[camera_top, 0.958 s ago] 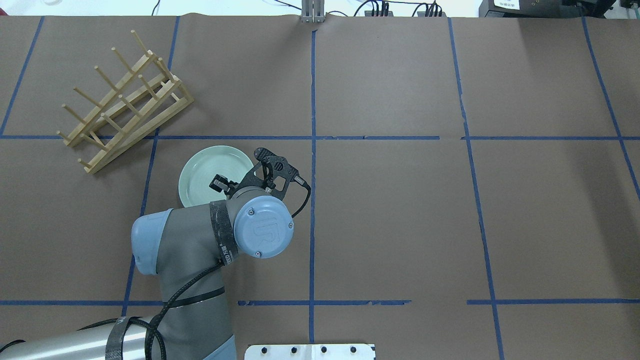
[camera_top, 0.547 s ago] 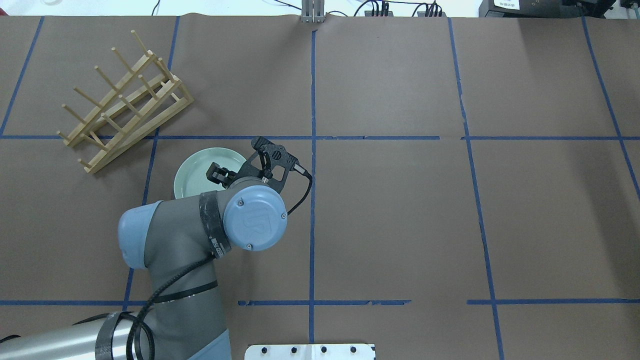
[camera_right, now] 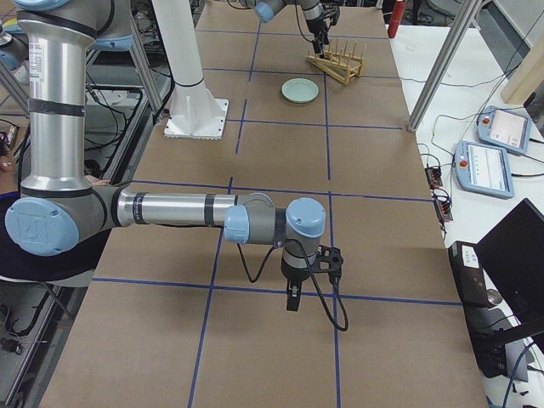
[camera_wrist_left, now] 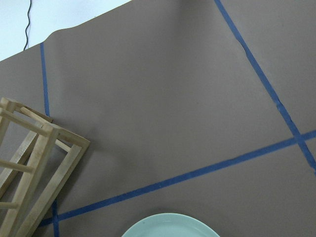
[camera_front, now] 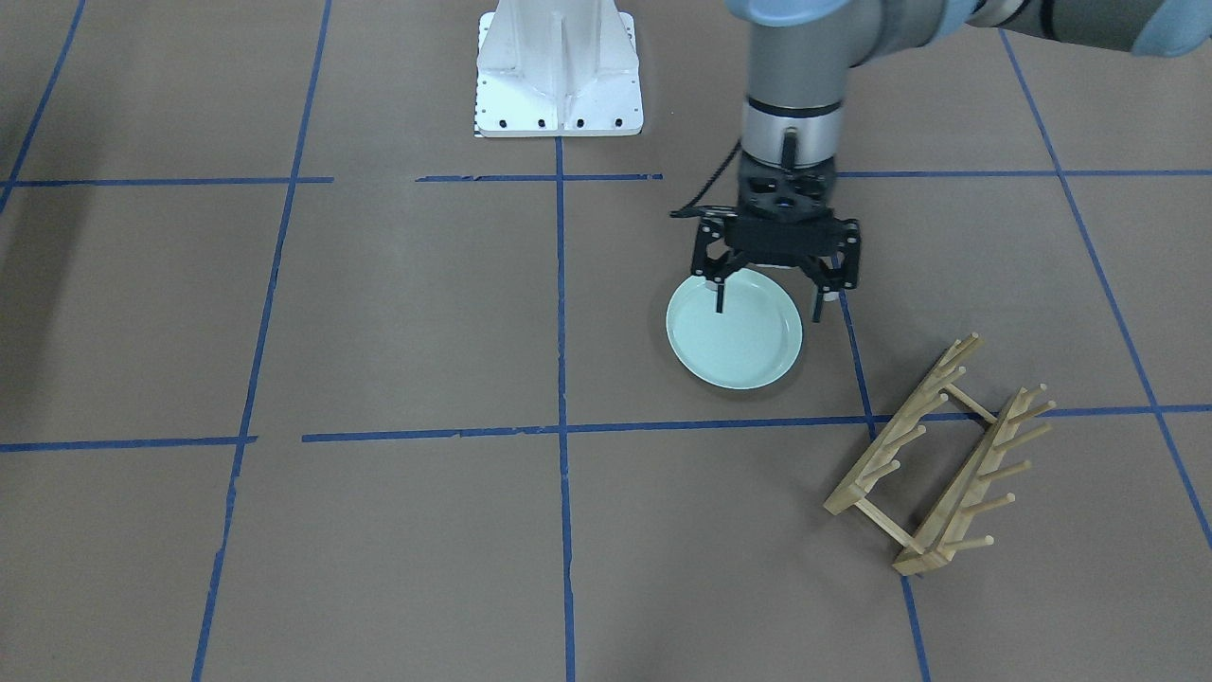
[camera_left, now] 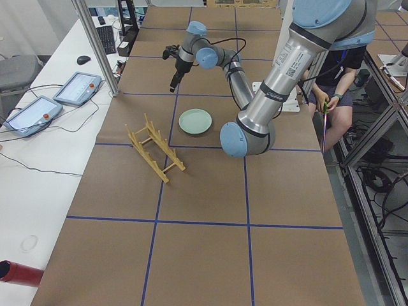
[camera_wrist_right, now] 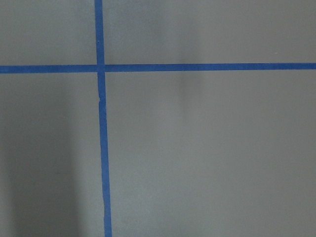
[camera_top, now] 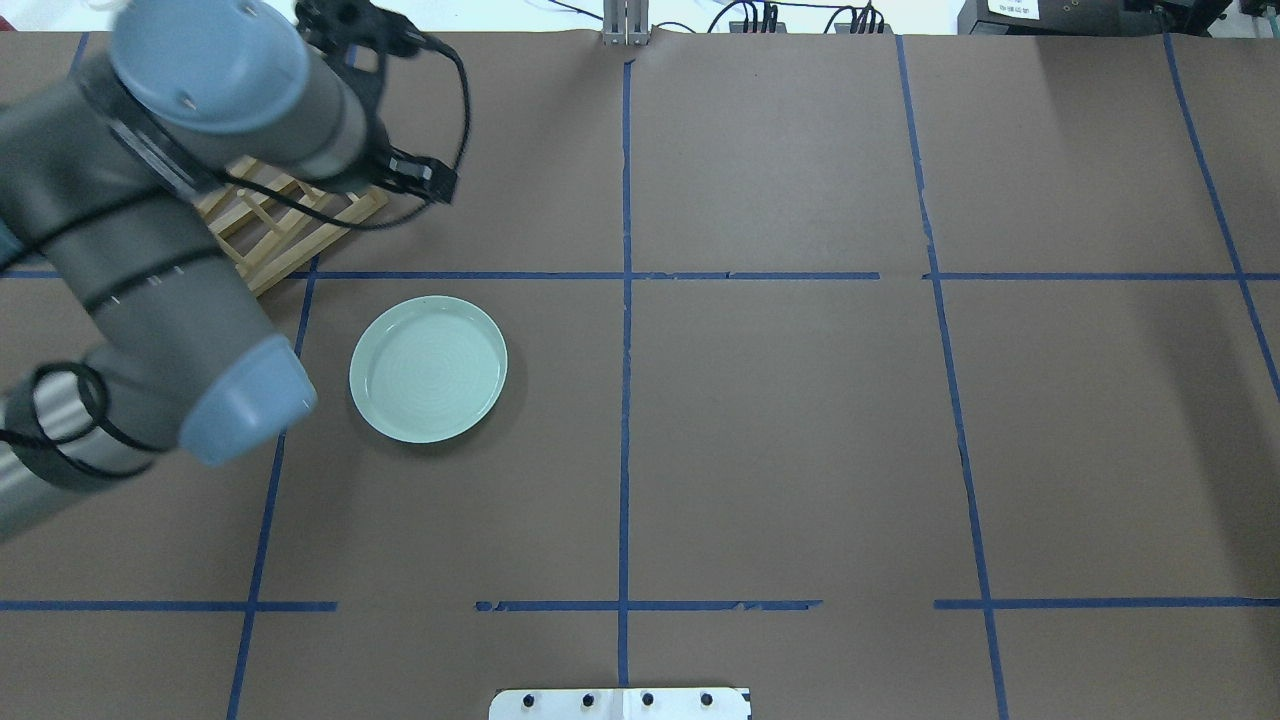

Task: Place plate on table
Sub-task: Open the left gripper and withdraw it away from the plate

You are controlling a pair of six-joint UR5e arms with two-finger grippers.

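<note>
While left jaws gape, the plate (camera_top: pixel 428 368) (mint-green) lies on the table (camera_top: pixel 800 430).

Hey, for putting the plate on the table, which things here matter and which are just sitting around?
Part of the job:
plate, lying flat
table
left gripper, jaws open

Just lying about:
wooden peg rack
white mounting base
</note>
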